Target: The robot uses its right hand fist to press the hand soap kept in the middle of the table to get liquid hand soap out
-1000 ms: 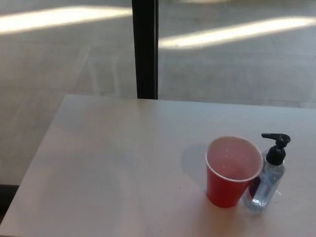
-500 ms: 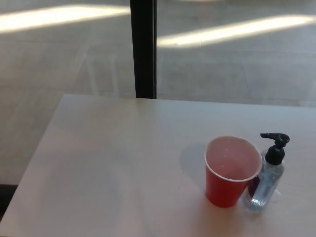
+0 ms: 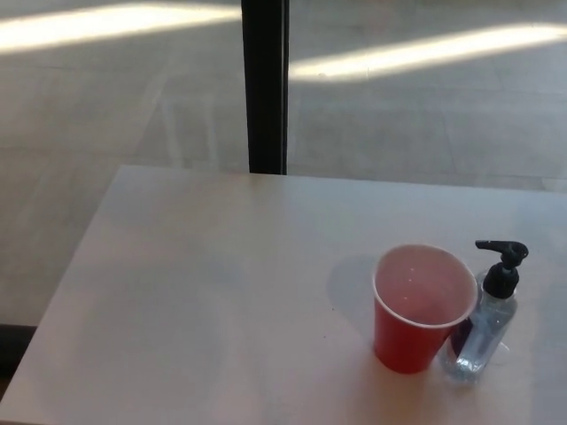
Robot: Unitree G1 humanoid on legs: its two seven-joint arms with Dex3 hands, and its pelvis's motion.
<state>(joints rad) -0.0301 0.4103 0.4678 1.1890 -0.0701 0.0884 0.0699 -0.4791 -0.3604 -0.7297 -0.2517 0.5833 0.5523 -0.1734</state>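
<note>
Standing upright on the desk (image 3: pixel 221 292): clear hand soap bottle (image 3: pixel 485 329) with black pump head (image 3: pixel 503 255) | touching a red plastic cup (image 3: pixel 422 305) on its left | neither hand in view, states unknown | bottle lies right, nearer the right arm.

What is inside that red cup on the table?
The red cup looks empty: only its pale inner wall shows. Its floor is out of sight from this angle. The soap bottle stands beside it.
</note>
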